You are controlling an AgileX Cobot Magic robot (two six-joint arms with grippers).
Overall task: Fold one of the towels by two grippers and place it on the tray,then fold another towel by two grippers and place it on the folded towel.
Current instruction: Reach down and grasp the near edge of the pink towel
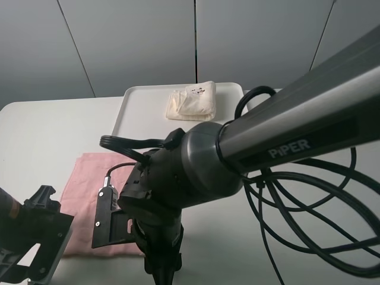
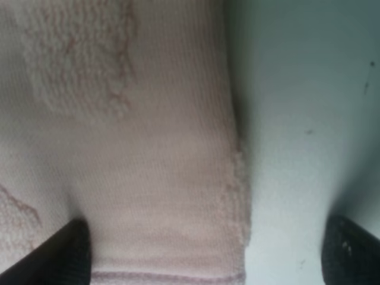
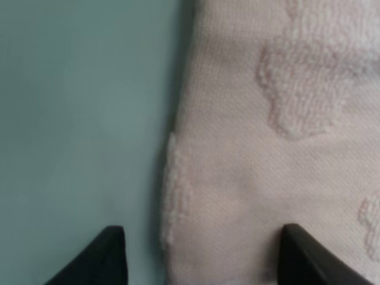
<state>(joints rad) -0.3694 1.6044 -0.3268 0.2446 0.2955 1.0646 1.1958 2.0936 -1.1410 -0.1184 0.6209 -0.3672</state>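
The pink towel lies flat on the table at the left. My left gripper is open low over one of its hems, one fingertip over cloth and the other over bare table. My right gripper also straddles a hem of the pink towel, its jaws apart and nothing pinched. In the high view the right arm's wrist covers the towel's near right corner and the left arm's wrist sits at its near left corner. The cream towel rests folded on the white tray.
The tray stands at the back middle of the white table. Black cables loop over the table at the right. The right arm's thick link crosses the foreground and hides part of the table.
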